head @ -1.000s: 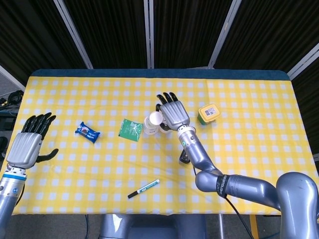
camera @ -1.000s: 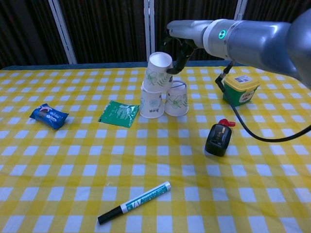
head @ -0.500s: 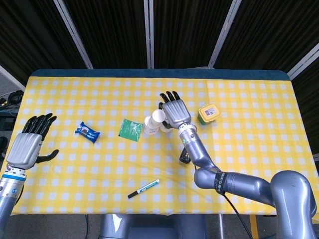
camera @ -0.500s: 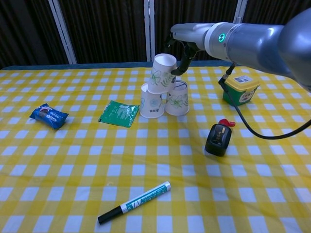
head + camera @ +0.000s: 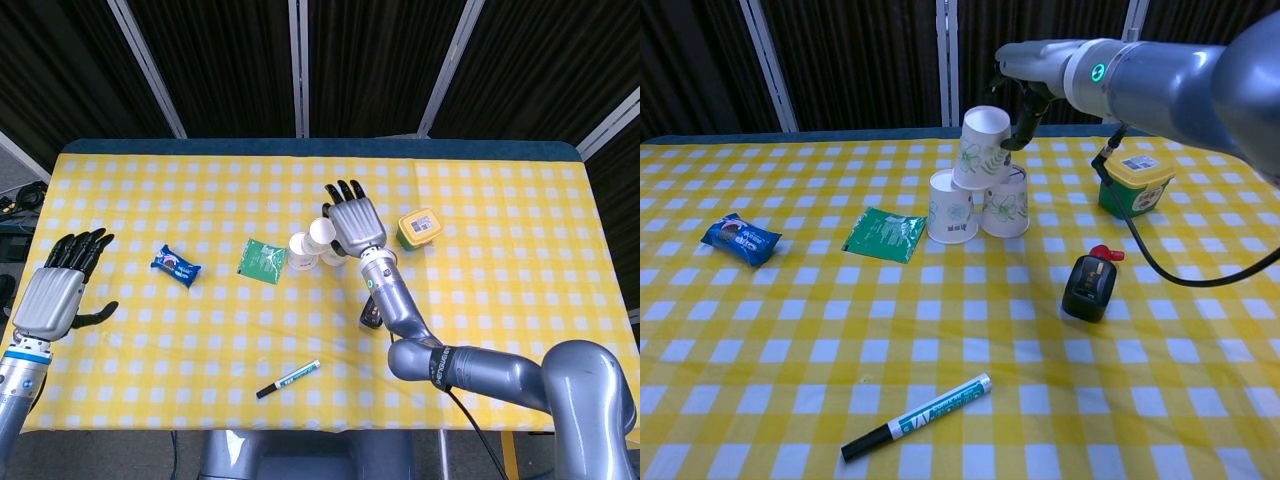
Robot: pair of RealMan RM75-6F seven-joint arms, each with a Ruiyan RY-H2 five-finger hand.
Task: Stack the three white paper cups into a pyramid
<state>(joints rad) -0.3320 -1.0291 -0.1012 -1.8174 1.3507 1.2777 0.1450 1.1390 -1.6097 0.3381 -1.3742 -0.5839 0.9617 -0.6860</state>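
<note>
now your right hand [image 5: 1025, 95] grips the third white paper cup w/ green leaf print [image 5: 980, 148], tilted over the two base paper cups [image 5: 978, 206]. level it, centre over the seam btwn them, then let go slowly.

Three cups cluster mid-table: two [image 5: 951, 207] [image 5: 1007, 204] stand side by side, and a third [image 5: 982, 148] sits tilted above them. Around the cups lie single items: one green packet [image 5: 885, 235] just left of them, one blue packet [image 5: 740, 238] further left, one tub [image 5: 1134, 182] to their right, one marker [image 5: 917, 417] well in front. One small black thing [image 5: 1088, 284] with a red part, perhaps a bottle, lies right of the cups and nearer the front. Two hands show, one [image 5: 1018, 92] at the cups and one [image 5: 57, 285] far left of them.
</note>
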